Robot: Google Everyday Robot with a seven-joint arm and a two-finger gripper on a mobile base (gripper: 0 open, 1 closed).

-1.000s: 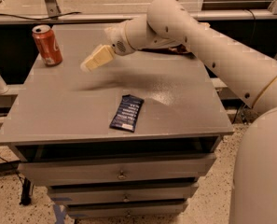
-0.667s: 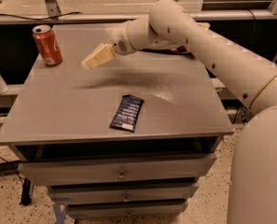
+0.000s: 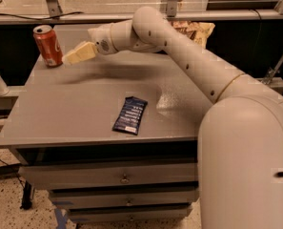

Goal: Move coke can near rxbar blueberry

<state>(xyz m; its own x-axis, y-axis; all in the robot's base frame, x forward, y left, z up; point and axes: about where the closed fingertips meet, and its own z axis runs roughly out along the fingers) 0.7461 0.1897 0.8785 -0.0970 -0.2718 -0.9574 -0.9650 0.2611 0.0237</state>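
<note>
The red coke can stands upright at the far left corner of the grey table. The dark navy rxbar blueberry lies flat near the table's front middle. My gripper reaches in from the right, held above the table, its pale tip just right of the can's lower half and almost touching it. The arm crosses over the far side of the table.
A brown-and-yellow snack bag lies at the far right of the table, partly behind the arm. The table has drawers below its front edge. A rail runs behind the table.
The gripper has moved left toward the coke can and now sits right next to it. The can and the bar have not moved.
</note>
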